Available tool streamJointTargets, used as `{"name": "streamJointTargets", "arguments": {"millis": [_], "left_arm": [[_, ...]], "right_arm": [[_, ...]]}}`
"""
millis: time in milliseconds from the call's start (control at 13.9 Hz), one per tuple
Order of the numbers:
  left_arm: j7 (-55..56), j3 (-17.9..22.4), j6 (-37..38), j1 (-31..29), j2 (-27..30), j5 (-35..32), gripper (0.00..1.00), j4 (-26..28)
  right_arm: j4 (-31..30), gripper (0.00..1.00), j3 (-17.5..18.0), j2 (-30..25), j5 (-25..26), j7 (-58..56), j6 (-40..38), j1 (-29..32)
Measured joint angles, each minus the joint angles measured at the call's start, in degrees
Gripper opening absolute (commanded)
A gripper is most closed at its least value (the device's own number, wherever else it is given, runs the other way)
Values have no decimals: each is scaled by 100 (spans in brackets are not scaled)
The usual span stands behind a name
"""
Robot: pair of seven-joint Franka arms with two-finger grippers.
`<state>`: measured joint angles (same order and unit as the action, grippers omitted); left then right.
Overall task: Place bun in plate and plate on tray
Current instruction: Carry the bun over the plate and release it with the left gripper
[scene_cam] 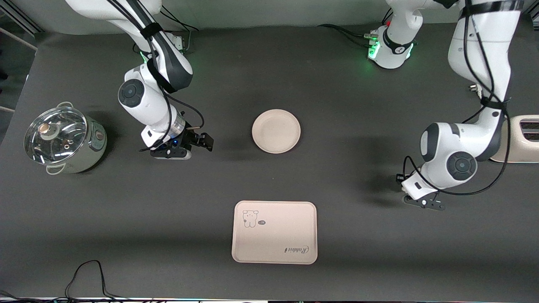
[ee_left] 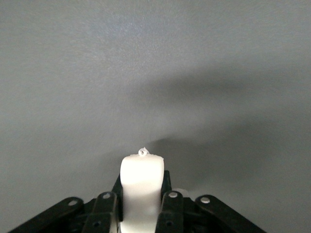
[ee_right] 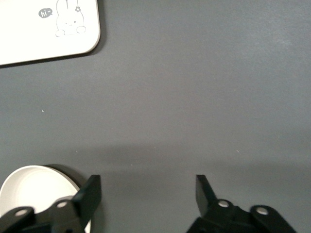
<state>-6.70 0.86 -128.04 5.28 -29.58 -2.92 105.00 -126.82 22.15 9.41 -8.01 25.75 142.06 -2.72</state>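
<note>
The bun (ee_left: pixel 141 174) is a small white rounded cylinder, and my left gripper (ee_left: pixel 142 196) is shut on it. In the front view this gripper (scene_cam: pixel 422 203) hangs over bare mat toward the left arm's end of the table, and the wrist hides the bun there. The round cream plate (scene_cam: pixel 276 131) lies empty at the table's middle. The cream tray (scene_cam: pixel 274 232) with the rabbit drawing lies nearer to the front camera than the plate. My right gripper (scene_cam: pixel 203 142) is open and empty beside the plate. The right wrist view shows this gripper (ee_right: pixel 148 190), the plate's edge (ee_right: pixel 29 187) and a tray corner (ee_right: pixel 43 29).
A pale pot with a glass lid (scene_cam: pixel 63 141) stands at the right arm's end of the table. A cream toaster (scene_cam: pixel 522 139) stands at the left arm's end. A black cable (scene_cam: pixel 86 273) loops at the table's front edge.
</note>
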Motion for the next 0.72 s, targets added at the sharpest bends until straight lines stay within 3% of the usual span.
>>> {"name": "streamJointTargets", "arguments": {"millis": [359,646,718], "left_arm": [[970,-638,2364,36,1204,15,32,-655],[2699,-1768,3917,63,1909,36,32,-1328],[3216,-2125,4027,75,1933,39,32,-1467]], "right_arm": [[228,0,32,199,0,0,0,1],[261,0,32,226,0,17,-1,4],[262,7,34,235,0,85,-1,4]]}}
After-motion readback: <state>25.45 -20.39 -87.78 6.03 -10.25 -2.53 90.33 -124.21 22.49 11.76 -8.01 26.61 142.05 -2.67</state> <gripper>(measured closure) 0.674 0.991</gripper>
